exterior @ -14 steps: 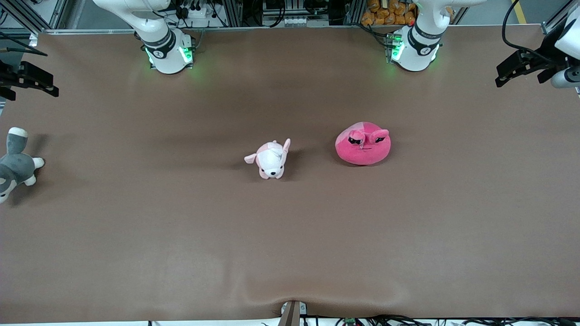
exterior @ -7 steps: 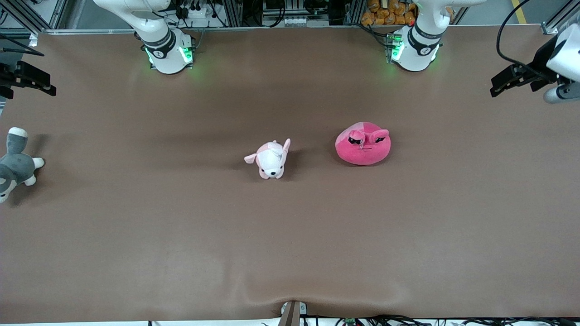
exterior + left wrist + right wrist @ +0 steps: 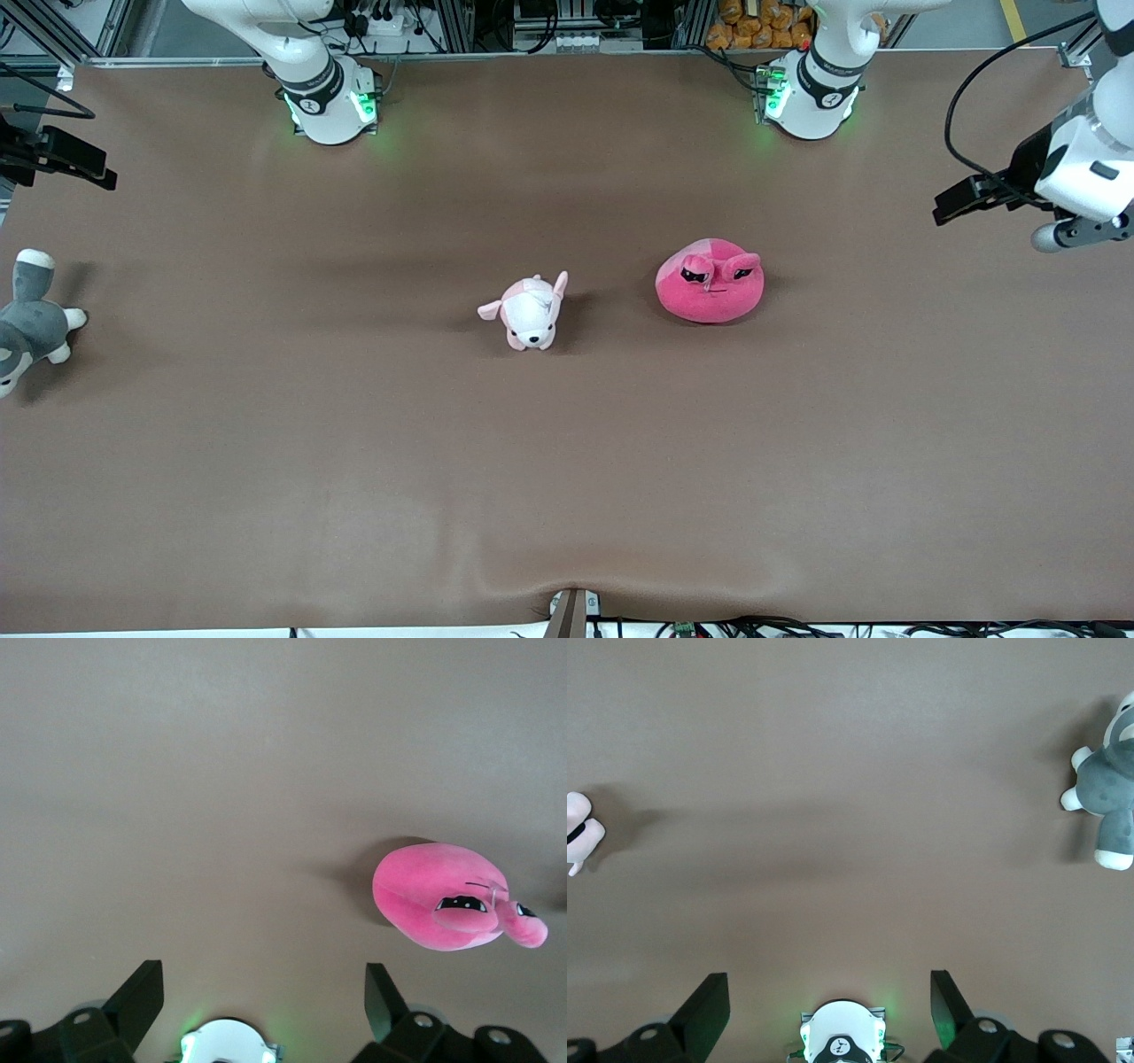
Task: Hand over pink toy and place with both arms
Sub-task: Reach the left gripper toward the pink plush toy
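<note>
The pink toy (image 3: 710, 285) sits on the brown table (image 3: 567, 461), roughly mid-depth, toward the left arm's end of centre, face up w/ black angry eyes and small ear flaps showing. Nothing touches it. In the left wrist view the same toy (image 3: 447, 896) lies flat on the mat, its shadow thrown to one side.

Left gripper (image 3: 961, 197) hangs over the open table at the left arm's end, well apart from the toy and up in the air. From the wrist cam its two black fingers (image 3: 140, 997) stand wide apart w/ nothing between them, so it's open and empty.

Right gripper (image 3: 66, 164) is out at the right arm's end of the table, high over the mat, mostly cut off by the frame in the front view. Its wrist cam shows both fingers (image 3: 709, 1003) spread w/ bare mat between, so open and empty too. It waits there.

Other stuff: a pale pink-and-white puppy plush (image 3: 530, 312) just beside the pink toy on the side toward the right arm, a bit nearer the front cam, not touching it. A grey-and-white plush animal (image 3: 31, 321) lies at the right arm's end, near the table edge; probably on its side, but it's partly cropped.

Both arm bases glow green.
</note>
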